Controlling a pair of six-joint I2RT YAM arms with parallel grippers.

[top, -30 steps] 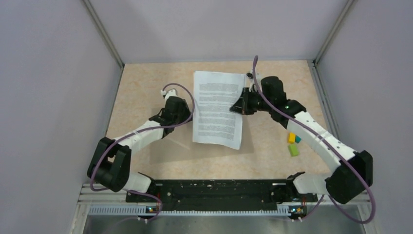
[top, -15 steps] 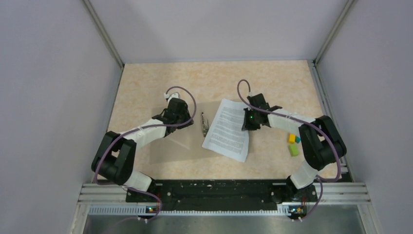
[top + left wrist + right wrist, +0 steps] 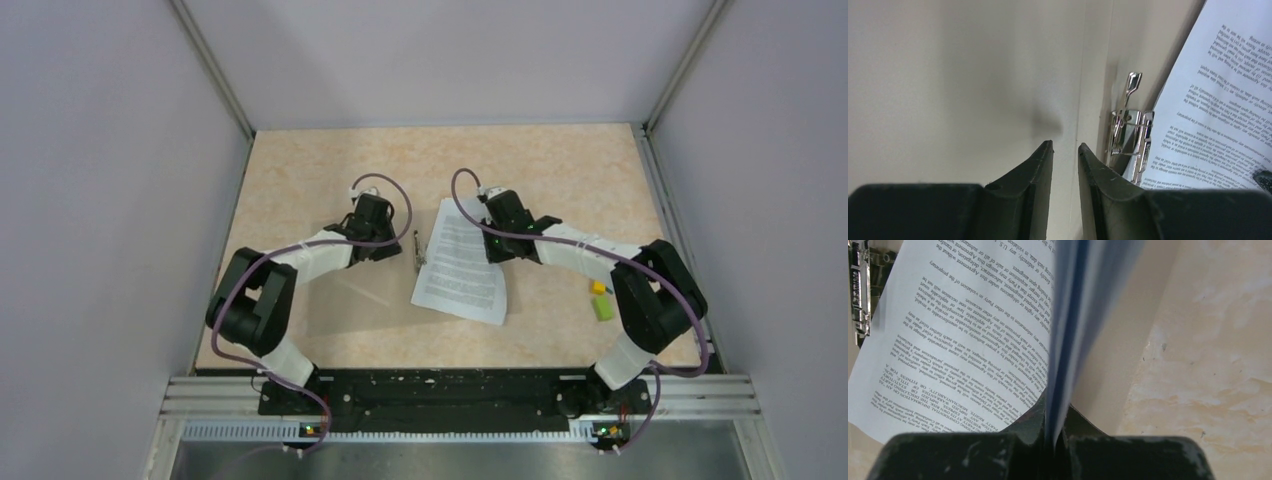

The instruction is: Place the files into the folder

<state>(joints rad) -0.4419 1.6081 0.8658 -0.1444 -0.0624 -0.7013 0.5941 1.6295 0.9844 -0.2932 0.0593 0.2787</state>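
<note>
Tabletop (image 3: 300,170) — files (image 3: 460,268) on open folder (image 3: 340,305), right gripper (image 3: 1054,432) pinching them.

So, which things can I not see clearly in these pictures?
Right wrist view: the paper edge held in the right pincer is blurred, so the sheet count is unclear.
Top view: the folder hardly differs from the table; its edges are faint.
Left wrist view: the left pincer hides the clip's lower end; the frame cuts the paper.
</note>
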